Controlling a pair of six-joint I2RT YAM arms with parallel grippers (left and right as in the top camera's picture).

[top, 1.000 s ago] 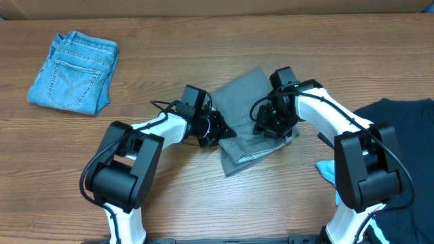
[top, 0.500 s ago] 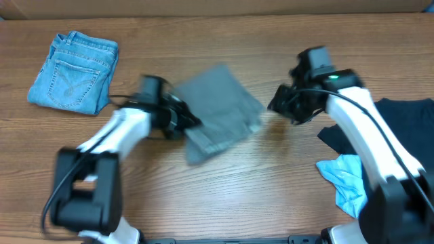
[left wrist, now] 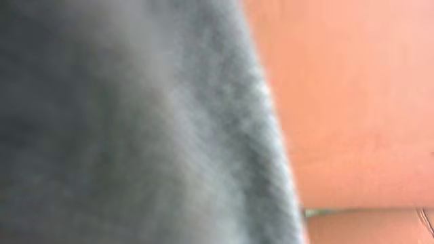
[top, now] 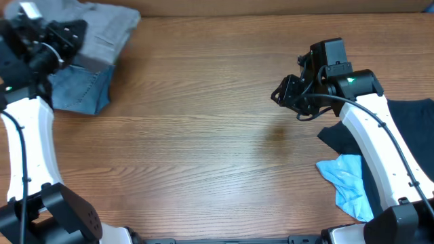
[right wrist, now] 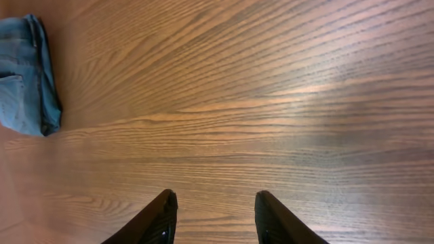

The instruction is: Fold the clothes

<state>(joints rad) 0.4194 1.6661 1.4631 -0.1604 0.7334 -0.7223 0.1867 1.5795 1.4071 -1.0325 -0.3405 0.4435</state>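
The folded grey garment (top: 108,30) is at the far left corner, held up partly over the folded light-blue jeans (top: 83,91). My left gripper (top: 66,34) is at its near edge and seems shut on it. The grey cloth (left wrist: 135,122) fills most of the left wrist view and hides the fingers. My right gripper (top: 288,95) is open and empty above bare wood right of centre; its fingers (right wrist: 163,210) stand apart in the right wrist view, gripper (right wrist: 213,207). The jeans also show in that view (right wrist: 27,74). A navy T-shirt (top: 407,129) and a pale-blue cloth (top: 349,183) lie at the right.
The wooden table (top: 203,149) spans the view, with a cardboard wall (top: 271,5) along its far edge. The navy T-shirt and pale-blue cloth lie under the right arm's forearm near the right edge.
My left gripper has carried the grey garment from the table's middle to the far left, above the jeans. My right gripper has let go of it and drawn back to the right.
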